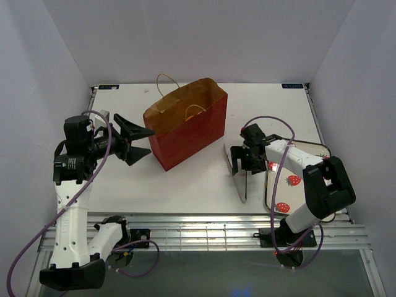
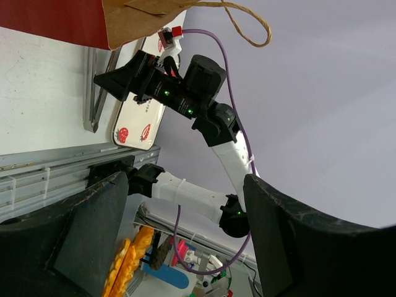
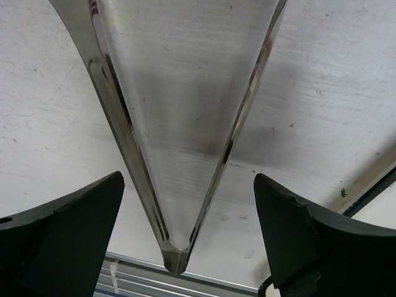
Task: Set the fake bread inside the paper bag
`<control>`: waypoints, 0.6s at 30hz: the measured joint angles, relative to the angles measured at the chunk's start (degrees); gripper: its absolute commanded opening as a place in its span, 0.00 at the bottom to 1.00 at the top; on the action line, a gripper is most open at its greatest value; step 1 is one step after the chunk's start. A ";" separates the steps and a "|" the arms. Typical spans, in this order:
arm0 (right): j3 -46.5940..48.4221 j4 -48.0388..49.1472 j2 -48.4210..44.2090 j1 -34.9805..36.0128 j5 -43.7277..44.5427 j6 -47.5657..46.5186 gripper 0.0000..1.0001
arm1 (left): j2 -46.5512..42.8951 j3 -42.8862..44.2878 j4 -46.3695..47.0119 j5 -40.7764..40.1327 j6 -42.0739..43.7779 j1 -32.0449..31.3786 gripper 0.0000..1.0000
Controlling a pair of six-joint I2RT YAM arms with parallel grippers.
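Observation:
The red-brown paper bag [image 1: 185, 127] stands open-topped at the table's middle, with tan cord handles [image 1: 166, 83]. Fake bread shows at the bottom of the left wrist view, and the bag's inside is mostly hidden. My left gripper [image 1: 141, 141] hovers open just left of the bag, nothing between its fingers [image 2: 291, 235]; the bag's corner [image 2: 133, 18] shows at the top of the left wrist view. My right gripper [image 1: 240, 159] is open right of the bag, straddling the hinge end of the silver tongs [image 3: 179, 154] on the table. Its fingers [image 3: 74, 229] stand clear of the tongs' arms.
A tray [image 1: 309, 185] with flat strawberry prints lies at the right, under the right arm. The tongs [image 1: 238, 176] lie between bag and tray, pointing toward the near edge. A metal rail [image 1: 204, 232] runs along the table's front.

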 measured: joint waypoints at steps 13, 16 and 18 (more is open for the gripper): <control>0.02 -2.03 -5.73 0.00 1.05 0.02 0.90 | -3.65 -2.03 -0.28 0.26 -0.22 0.00 0.85; 0.02 -2.36 -6.40 0.00 -0.33 0.33 0.90 | -5.97 -5.46 -0.20 0.48 -0.57 0.00 0.85; -0.02 -2.67 -7.04 0.00 -1.51 0.85 0.90 | -7.52 -7.91 -0.17 0.55 -0.72 0.00 0.85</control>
